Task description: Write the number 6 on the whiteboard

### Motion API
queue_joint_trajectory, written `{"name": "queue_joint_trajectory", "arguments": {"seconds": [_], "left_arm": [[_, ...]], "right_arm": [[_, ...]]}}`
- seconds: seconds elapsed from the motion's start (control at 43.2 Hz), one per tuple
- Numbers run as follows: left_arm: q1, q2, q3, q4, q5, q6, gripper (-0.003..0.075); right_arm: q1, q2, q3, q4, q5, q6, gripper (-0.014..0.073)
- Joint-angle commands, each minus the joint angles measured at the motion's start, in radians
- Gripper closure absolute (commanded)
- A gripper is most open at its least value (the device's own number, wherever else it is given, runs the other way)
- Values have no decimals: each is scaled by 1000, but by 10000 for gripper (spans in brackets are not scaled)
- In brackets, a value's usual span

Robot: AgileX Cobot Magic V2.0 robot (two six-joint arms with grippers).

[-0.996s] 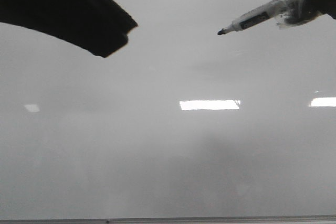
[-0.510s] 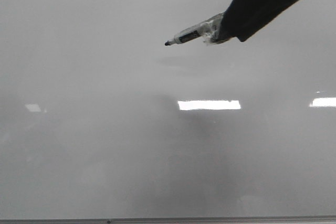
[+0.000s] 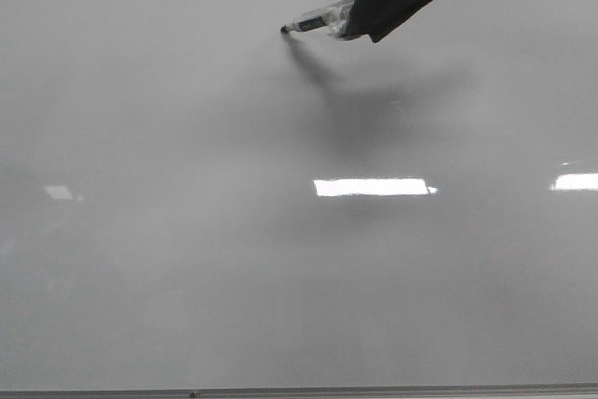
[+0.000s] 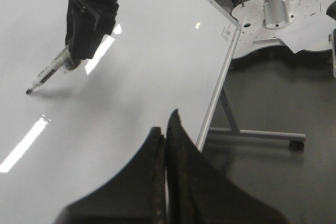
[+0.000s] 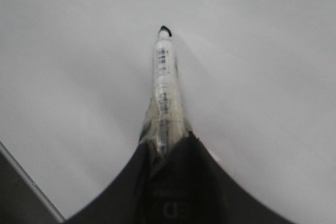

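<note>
The whiteboard fills the front view as a glossy pale grey surface. My right gripper comes in from the top and is shut on a white marker wrapped in clear tape. The marker's black tip meets its own shadow on the board. The right wrist view shows the marker sticking out of the right gripper over the whiteboard. The number 6 is out of view; I see no black line on the board. My left gripper is shut and empty, above the whiteboard near its side edge.
Bright rectangular light reflections lie on the board. Its thin frame edge runs along the bottom of the front view. Beyond the board's side, a stand leg with a caster and a white round pillar base rest on the floor.
The right gripper has carried the marker left and toward the far part of the board, bringing the tip down to its shadow. The left gripper has left the front view.
</note>
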Motion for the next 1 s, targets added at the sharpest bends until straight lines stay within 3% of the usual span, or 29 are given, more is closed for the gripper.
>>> {"name": "queue_joint_trajectory", "arguments": {"seconds": [0.0, 0.232, 0.51, 0.625, 0.741, 0.973], "left_arm": [[-5, 7, -28, -16, -78, -12, 741], [-5, 7, -28, -16, -78, -12, 741], [-5, 7, -28, -16, -78, -12, 741], [-5, 7, -28, -16, -78, -12, 741], [-5, 7, -28, -16, -80, -12, 741], [-5, 9, -28, -66, -114, -14, 741]], "right_arm": [[6, 18, -51, 23, -21, 2, 653], [55, 119, -43, -4, 145, 2, 653], [-39, 37, -44, -19, 104, 41, 653], [8, 86, -105, -19, 127, 41, 653], [64, 134, -143, -52, 240, 41, 653], [76, -150, -33, -65, 230, -6, 653]]}}
